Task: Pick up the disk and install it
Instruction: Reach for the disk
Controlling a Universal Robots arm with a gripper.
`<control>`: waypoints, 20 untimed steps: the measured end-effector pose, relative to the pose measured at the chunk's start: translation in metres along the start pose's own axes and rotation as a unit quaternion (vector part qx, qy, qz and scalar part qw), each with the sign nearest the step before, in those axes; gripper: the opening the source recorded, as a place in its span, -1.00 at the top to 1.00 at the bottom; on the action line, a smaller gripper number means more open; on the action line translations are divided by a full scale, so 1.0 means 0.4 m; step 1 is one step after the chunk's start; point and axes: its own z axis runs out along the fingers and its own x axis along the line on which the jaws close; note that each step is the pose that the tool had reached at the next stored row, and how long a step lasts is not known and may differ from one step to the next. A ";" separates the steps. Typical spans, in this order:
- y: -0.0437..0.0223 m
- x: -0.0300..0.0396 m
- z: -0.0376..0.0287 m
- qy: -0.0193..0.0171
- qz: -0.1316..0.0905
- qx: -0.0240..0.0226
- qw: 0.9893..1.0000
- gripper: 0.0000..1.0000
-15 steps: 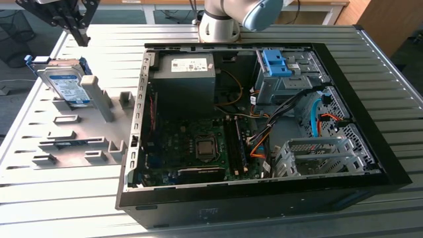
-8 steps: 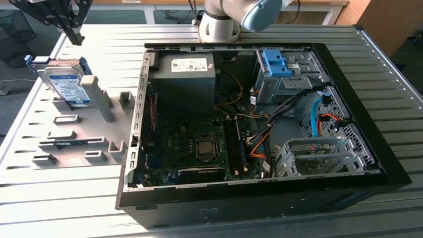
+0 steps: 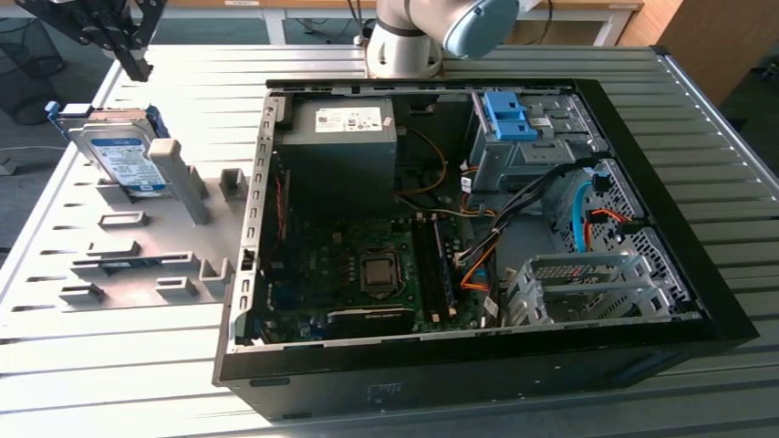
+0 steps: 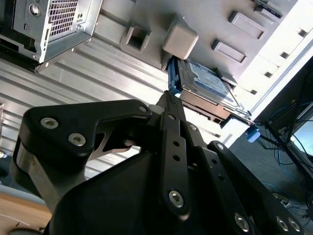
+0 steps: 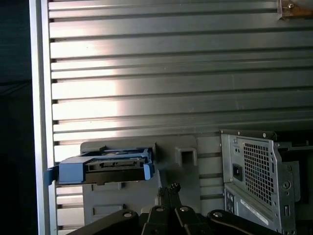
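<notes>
The disk [image 3: 122, 153], a silver-grey drive with a white-and-blue label and a blue bracket, stands on edge in a grey slotted holder [image 3: 146, 265] at the exterior view's left. My gripper [image 3: 138, 68] hangs above and slightly behind it, apart from it. In both wrist views the black fingertips sit together with nothing between them, so the gripper [image 4: 168, 100] [image 5: 169, 190] is shut and empty. The second wrist view shows the disk [image 4: 205, 83] just beyond the tips. In the first wrist view the disk [image 5: 105, 164] shows edge-on, its blue bracket around it.
An open black computer case [image 3: 681, 246] lies in the middle of the slatted metal table [image 3: 122, 365]. Inside are a grey power supply box [image 3: 341, 123], a bare blue latch [image 3: 505, 114] on the drive bay and a metal drive cage [image 3: 585, 283]. The arm's base [image 3: 402, 46] stands behind the case.
</notes>
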 end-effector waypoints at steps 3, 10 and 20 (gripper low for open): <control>0.003 0.008 0.000 0.000 0.000 0.000 1.000 0.79; 0.012 0.079 0.002 0.000 0.000 0.000 1.000 0.79; -0.001 0.139 0.007 0.000 0.000 0.000 1.000 0.79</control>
